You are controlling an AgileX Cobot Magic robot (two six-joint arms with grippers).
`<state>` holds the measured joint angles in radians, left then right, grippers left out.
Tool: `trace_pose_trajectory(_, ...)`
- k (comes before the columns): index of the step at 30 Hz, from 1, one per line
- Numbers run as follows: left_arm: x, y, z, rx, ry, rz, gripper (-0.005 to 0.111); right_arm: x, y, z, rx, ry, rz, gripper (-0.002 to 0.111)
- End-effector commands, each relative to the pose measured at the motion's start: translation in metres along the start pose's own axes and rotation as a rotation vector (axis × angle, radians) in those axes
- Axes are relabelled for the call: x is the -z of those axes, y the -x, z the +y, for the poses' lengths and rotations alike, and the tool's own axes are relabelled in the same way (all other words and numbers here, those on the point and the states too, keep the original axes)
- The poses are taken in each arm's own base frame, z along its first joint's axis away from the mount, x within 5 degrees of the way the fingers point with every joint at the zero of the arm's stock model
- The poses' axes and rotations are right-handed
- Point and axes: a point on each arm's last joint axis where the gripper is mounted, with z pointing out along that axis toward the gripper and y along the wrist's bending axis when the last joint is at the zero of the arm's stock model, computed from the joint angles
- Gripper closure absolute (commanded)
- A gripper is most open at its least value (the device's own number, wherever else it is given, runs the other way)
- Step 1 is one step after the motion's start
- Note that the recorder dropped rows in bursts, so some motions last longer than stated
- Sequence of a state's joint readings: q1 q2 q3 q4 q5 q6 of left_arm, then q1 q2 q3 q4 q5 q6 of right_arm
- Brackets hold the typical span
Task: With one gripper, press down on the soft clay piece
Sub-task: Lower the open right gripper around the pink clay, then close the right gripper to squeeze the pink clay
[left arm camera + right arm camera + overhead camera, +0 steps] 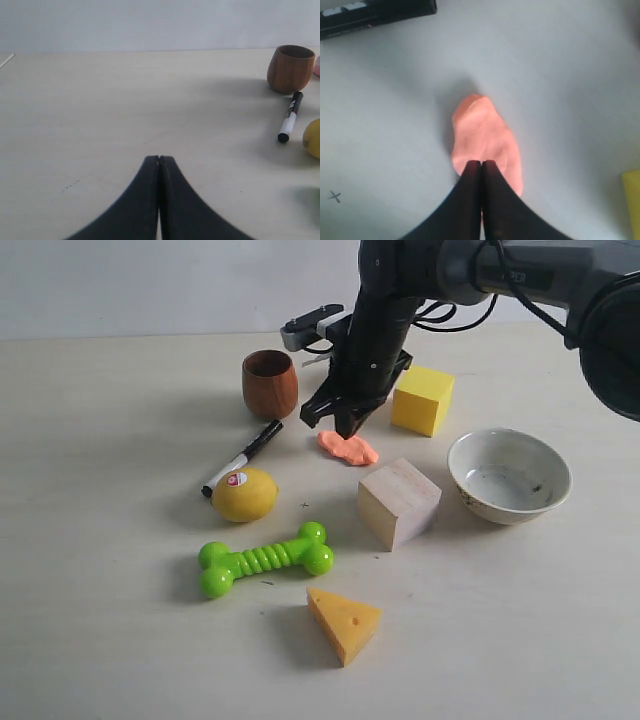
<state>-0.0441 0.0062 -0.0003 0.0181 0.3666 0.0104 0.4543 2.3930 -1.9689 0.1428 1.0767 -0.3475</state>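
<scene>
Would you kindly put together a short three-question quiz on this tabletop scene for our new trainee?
1. The right gripper is: A) wide open, B) shut, C) out of view.
2. True or false: the clay lies beneath the right gripper's tips.
3. Fill in: the marker lies between the cup and the ____.

Key: 1 B. 2 True. 3 lemon.
</scene>
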Motion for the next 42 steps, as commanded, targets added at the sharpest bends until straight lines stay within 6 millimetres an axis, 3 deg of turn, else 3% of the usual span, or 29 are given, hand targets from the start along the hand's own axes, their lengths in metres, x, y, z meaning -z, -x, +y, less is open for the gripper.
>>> trace_pose_trajectory(1, 0.000, 0.001, 0.000, 0.002, -0.005, -0.013, 0.107, -0.004, 0.001, -0.003, 0.001, -0.019, 0.006, 0.108)
trace_pose_trajectory(16, 0.000, 0.001, 0.000, 0.002, -0.005, -0.013, 0.107, -0.029, -0.004, -0.004, -0.008, 0.000, 0.054, 0.108)
trace_pose_trajectory(28, 0.000, 0.001, 0.000, 0.002, -0.005, -0.013, 0.107, -0.065, -0.014, -0.006, -0.017, 0.022, 0.129, 0.108)
trace_pose_trajectory(42, 0.000, 0.001, 0.000, 0.002, -0.005, -0.013, 0.107, -0.072, -0.016, -0.007, -0.015, 0.020, 0.145, 0.108)
